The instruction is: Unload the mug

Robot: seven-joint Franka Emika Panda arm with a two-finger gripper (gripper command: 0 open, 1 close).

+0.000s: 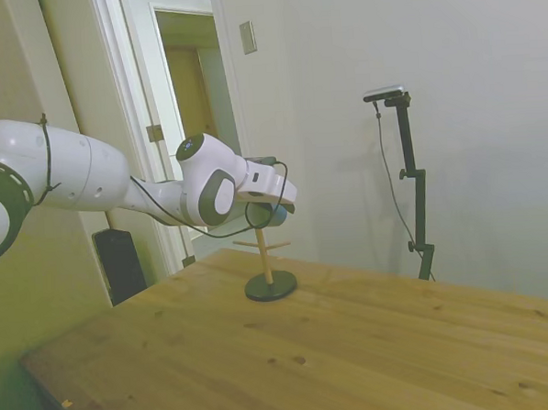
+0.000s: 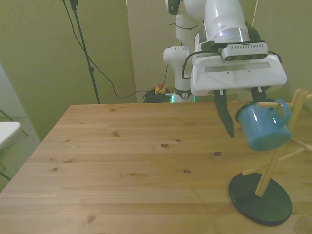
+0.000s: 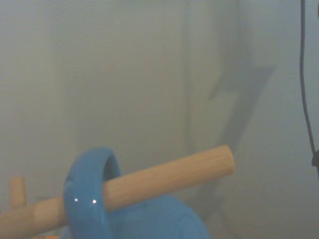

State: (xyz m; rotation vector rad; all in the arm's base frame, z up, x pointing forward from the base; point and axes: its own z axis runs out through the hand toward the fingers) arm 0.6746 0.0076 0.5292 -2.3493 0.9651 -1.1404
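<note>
The mug hangs by its loop handle from an upper peg of the wooden stand, tilted with its body slung below the peg — that threading is what keeps it off the bench, and it means, as I judge it, the mug has to slide outward along the peg toward the free end before it can come away. The end effector hovers around the mug's upper part with its fingers spread wide: one dark finger hangs clear on the front view's left of the mug with a visible gap, the other is mostly hidden behind the rim, so it has hold of nothing yet. The stand's dark round base sits near the bench corner on the front view's right. The bench is pale knotty wood, bare apart from the stand. Behind it are plain light walls, an open doorway with white trim in the side view, and cables trailing down to the floor by the robot's base.
</note>
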